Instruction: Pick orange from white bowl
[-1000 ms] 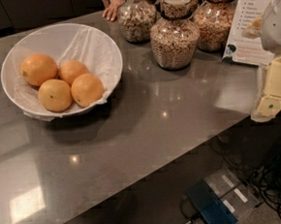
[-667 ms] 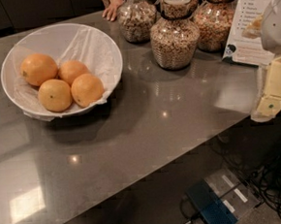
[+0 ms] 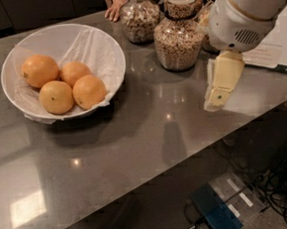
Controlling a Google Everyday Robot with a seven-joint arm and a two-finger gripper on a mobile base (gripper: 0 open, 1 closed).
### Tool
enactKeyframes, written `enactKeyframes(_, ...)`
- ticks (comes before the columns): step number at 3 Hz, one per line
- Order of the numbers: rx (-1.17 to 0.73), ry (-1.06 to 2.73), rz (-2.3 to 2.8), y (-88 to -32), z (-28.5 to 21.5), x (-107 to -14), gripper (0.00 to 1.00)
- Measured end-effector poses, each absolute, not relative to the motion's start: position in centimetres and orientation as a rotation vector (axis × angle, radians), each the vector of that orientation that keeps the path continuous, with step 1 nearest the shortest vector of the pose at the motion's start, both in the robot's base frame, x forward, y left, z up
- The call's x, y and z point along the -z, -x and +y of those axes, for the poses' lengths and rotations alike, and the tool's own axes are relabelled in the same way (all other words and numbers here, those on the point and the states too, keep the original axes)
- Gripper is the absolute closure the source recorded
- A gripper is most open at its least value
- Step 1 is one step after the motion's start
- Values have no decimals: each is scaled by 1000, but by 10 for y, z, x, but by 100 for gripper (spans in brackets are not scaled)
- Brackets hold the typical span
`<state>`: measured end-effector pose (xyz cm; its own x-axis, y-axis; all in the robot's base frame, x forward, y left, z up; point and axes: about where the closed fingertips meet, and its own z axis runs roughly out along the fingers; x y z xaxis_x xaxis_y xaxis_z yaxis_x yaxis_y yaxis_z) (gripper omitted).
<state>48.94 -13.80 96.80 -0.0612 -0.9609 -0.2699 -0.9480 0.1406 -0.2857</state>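
Note:
Several near-identical oranges (image 3: 88, 91) lie together in the white bowl (image 3: 103, 42), which is lined with crinkled white paper and stands at the left of the grey counter. My gripper (image 3: 216, 98) hangs from the white arm at the right, above the counter, pointing down. It is well to the right of the bowl and holds nothing that I can see.
Three glass jars of cereal (image 3: 176, 32) stand at the back of the counter, close behind the arm. A printed sheet (image 3: 272, 51) lies at the right. A person's hand (image 3: 113, 9) rests on the far edge. The counter's front edge runs diagonally, with cables on the floor (image 3: 267, 176) below.
My arm and gripper have moved left, from the right edge of the view to over the counter in front of the jars. The bowl and oranges have not moved.

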Motion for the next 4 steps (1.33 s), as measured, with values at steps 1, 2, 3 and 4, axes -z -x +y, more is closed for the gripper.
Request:
enactKeyframes(1,12,1877,1904,-511,-88,-981,0)
enactKeyframes(2,-14,1913,1783,-520,-48,-999,0)
enactKeyframes(3,-14,1913,1783,-520,-48,-999,0)
enactKeyframes(4,-87,1855,1731,-532,-27,-997,0)
